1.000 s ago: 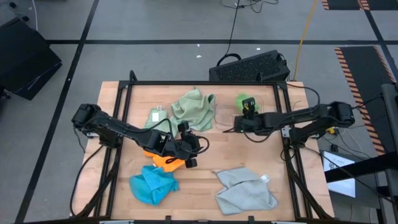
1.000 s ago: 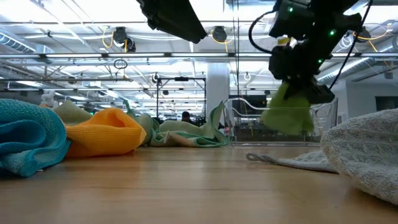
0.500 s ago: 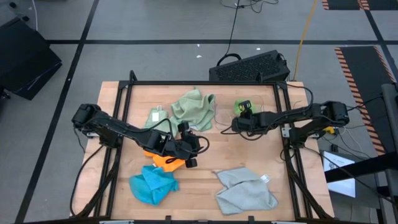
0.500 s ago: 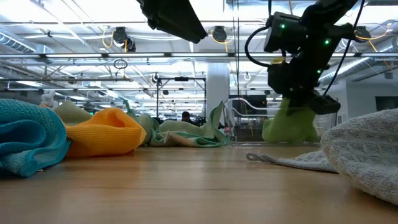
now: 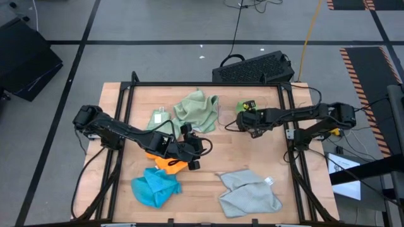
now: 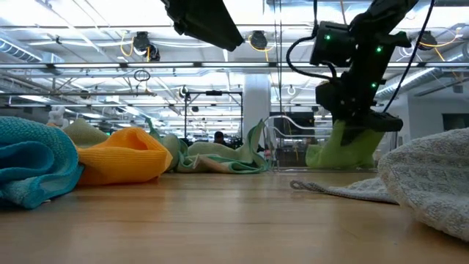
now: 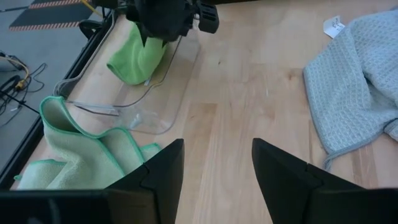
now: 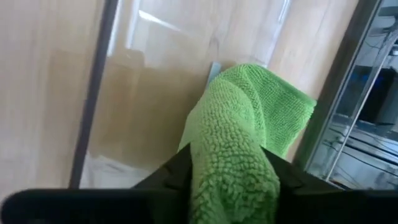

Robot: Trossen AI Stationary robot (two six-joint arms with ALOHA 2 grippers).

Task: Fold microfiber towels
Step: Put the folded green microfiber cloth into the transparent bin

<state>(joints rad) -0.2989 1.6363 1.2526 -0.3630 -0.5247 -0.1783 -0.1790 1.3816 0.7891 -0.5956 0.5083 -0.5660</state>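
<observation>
A bright green towel (image 5: 245,105) sits bunched in the clear tray (image 5: 228,120) at the far right of the table, with my right gripper (image 5: 248,114) opening on it from above. My left gripper (image 5: 201,151) hangs open mid-table over the orange towel (image 5: 168,162), nothing between its fingers (image 7: 163,169). Two pale sage green towels (image 5: 197,110) (image 5: 159,118) lie crumpled at the far middle. A blue towel (image 5: 154,187) and a grey towel (image 5: 249,194) lie crumpled near the front edge. My right gripper is opening on a thick bunched fold of the green towel (image 8: 231,163) between its two fingers (image 8: 176,175), which slant down from the table's right. The towel's far part (image 8: 267,102) droops ahead of the fingers, and its lower end (image 6: 344,158) rests in the tray.
The tray's clear walls (image 7: 177,74) stand around the green towel. A black frame rail (image 5: 287,120) runs along the right edge, close behind my right arm. Bare wood (image 5: 221,151) lies between the tray and the grey towel.
My right gripper has sunk and tipped over the tray, carrying the green towel down. The towel hung clear a second ago; now its lower end sits in the tray.
</observation>
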